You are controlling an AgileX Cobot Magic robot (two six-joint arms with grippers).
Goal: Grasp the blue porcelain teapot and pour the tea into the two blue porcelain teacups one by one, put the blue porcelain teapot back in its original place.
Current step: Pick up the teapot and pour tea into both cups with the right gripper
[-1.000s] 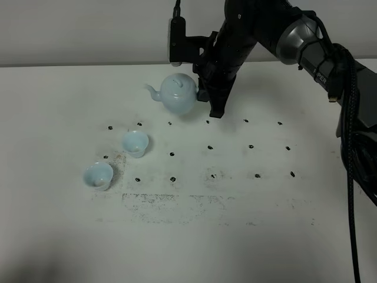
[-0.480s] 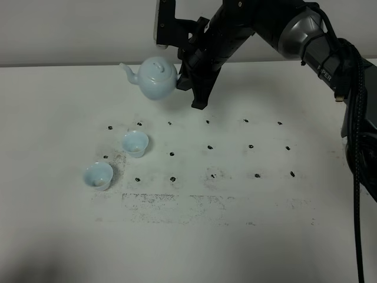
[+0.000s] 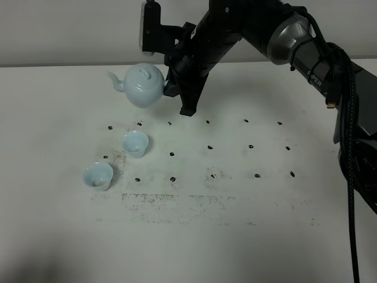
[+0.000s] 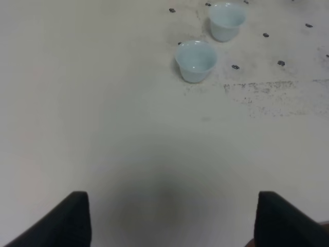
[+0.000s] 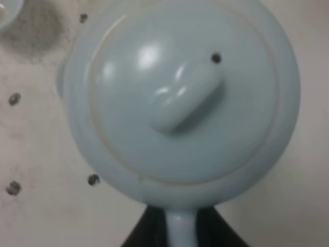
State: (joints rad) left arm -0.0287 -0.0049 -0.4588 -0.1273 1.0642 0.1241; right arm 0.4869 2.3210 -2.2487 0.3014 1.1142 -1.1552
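The blue porcelain teapot (image 3: 141, 86) hangs above the table, behind the two blue porcelain teacups, with its spout pointing left. My right gripper (image 3: 168, 86) is shut on its loop handle. The right wrist view shows the lid and knob of the teapot (image 5: 180, 98) from above, with the right gripper (image 5: 181, 235) clamped on the handle. One teacup (image 3: 135, 143) stands almost under the pot, the other teacup (image 3: 98, 175) to its front left. The left wrist view shows the nearer teacup (image 4: 196, 60) and the farther teacup (image 4: 226, 20), well ahead of my open, empty left gripper (image 4: 172, 221). The tea is hidden.
The white table (image 3: 247, 236) carries a grid of small black marks (image 3: 210, 147) and a patch of dark speckles (image 3: 171, 206) in front of the cups. A thick black cable (image 3: 352, 177) runs down the right side of the exterior view.
My right gripper has carried the teapot up and to the left, from the table's middle back to a spot behind the cups. The cups and the left gripper have not moved.
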